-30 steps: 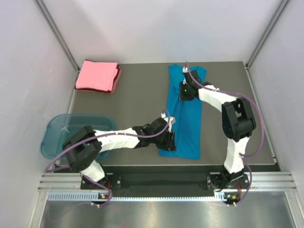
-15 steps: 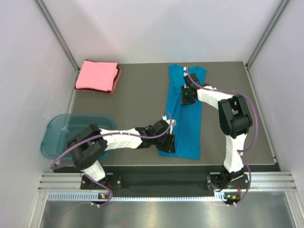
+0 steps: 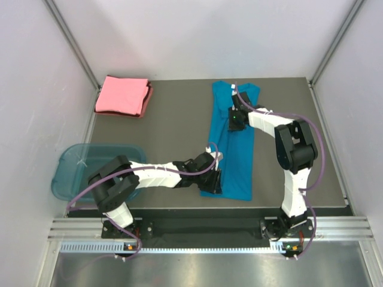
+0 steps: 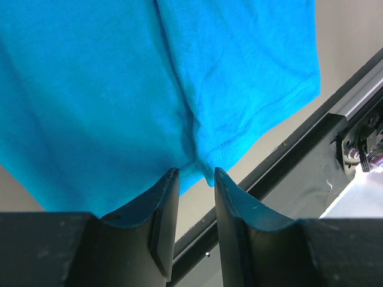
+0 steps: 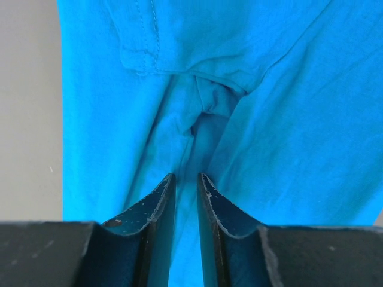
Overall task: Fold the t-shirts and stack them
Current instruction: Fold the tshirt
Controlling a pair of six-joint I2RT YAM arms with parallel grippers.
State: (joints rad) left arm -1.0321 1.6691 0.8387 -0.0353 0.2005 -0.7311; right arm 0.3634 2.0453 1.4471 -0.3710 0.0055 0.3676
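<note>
1. On the right half of the grey tabletop [image 3: 173, 128] lies the teal-blue knit short-sleeved t-shirt [image 3: 239, 158]. It is folded into a long narrow strip, collar end far, hem near.
2. Handling, judged: light, limp and thin. Layers will drape and slip over each other; not fragile. Best hold is a pinch through all layers at the hem corner and at the collar end, so the strip lifts as one.
3. Left gripper [image 4: 196, 172] sits at the near-left hem corner, jaws apart, hem edge at the gap. Right gripper [image 5: 187, 176] sits over a pucker below the collar, jaws narrowly apart. Neither clamps cloth; tip contact is unclear.
4. Versus one second ago: right gripper is lower, nearer the cloth. Left elbow has shifted right. Strip outline unchanged.
5. Salmon-pink cloth t-shirt [image 3: 122, 95], folded, lies at the far-left corner, well apart. Translucent blue plastic tub [image 3: 72, 173] stands at the tabletop's near-left corner.
</note>
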